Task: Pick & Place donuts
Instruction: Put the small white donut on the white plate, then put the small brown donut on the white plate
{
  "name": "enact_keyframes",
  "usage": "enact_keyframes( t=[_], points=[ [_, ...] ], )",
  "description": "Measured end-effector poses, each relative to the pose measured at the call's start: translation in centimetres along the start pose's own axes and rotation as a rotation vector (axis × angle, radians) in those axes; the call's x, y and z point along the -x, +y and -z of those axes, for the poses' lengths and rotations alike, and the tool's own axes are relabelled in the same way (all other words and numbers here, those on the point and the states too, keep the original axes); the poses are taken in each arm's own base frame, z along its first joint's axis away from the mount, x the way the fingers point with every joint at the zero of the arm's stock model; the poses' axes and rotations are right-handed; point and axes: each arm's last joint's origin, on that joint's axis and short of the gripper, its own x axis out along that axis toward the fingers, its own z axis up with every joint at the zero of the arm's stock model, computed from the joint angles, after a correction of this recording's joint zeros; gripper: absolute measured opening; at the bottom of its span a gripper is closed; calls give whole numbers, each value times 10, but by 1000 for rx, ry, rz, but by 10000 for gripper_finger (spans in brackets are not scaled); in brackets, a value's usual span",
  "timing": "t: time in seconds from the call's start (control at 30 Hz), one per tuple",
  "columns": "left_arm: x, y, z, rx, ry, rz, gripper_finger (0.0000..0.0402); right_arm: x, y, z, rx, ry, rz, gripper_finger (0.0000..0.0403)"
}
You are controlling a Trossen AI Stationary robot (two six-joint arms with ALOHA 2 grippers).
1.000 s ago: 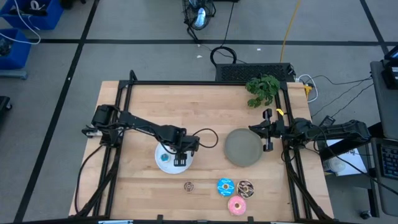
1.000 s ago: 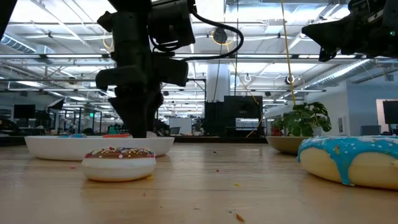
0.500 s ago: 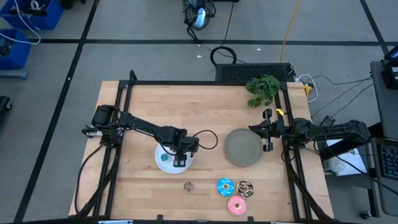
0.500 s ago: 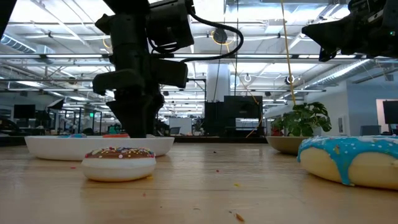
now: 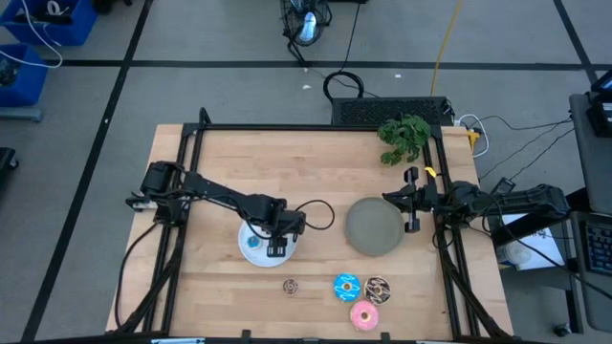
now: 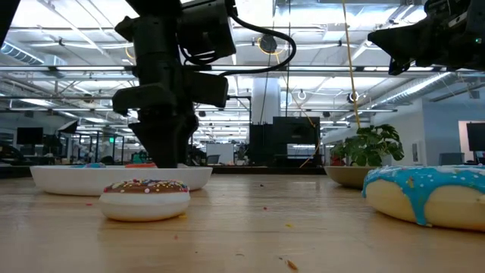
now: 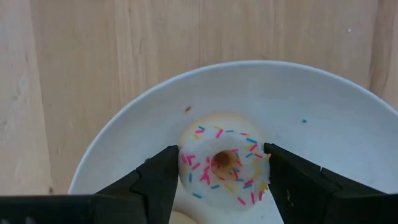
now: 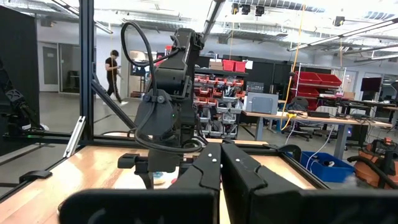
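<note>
Left gripper (image 7: 221,163) hangs over the white plate (image 7: 323,112) near the middle of the table, its two dark fingers (image 7: 155,180) standing on either side of a pink-white donut (image 7: 222,163) with coloured sprinkles. Both pads look to sit right against the little ring's sides, so the pincer is clasping that donut, which lies on the plate's floor. From overhead the same gripper (image 5: 276,245) covers part of the plate (image 5: 251,250), and a tiny blue donut (image 5: 253,242) shows on the plate just beside it.

Nearer the front edge of the table (image 5: 220,162) lie four more donuts, all apart from the plate: a tiny brown donut (image 5: 291,285), then a larger blue donut (image 5: 346,286), a brown sprinkled donut (image 5: 377,288) touching or nearly touching it, and a pink donut (image 5: 363,314) just in front of those two. In the low view the tiny brown one (image 6: 145,199) and the blue one (image 6: 428,193) fill the foreground.

To the right of the white plate sits a grey plate (image 5: 372,226). Right gripper (image 5: 412,200) waits at that plate's far side (fingers pressed together, nothing between them), with a green plant (image 5: 404,137) at the table's back corner beyond it.
</note>
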Motion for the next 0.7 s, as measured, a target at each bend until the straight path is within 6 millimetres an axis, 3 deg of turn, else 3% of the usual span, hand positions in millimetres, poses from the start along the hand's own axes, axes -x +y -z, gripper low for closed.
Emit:
enact_keyframes(
  t=[0.27,0.53,0.7],
  points=[
    [0,0,0,-1,2,-1,239,0,0,0,0,0,0,0],
    [0,1,0,13,-2,-25,319,0,0,0,0,0,0,0],
    [0,1,0,14,-2,-27,341,0,0,0,0,0,0,0]
  ],
)
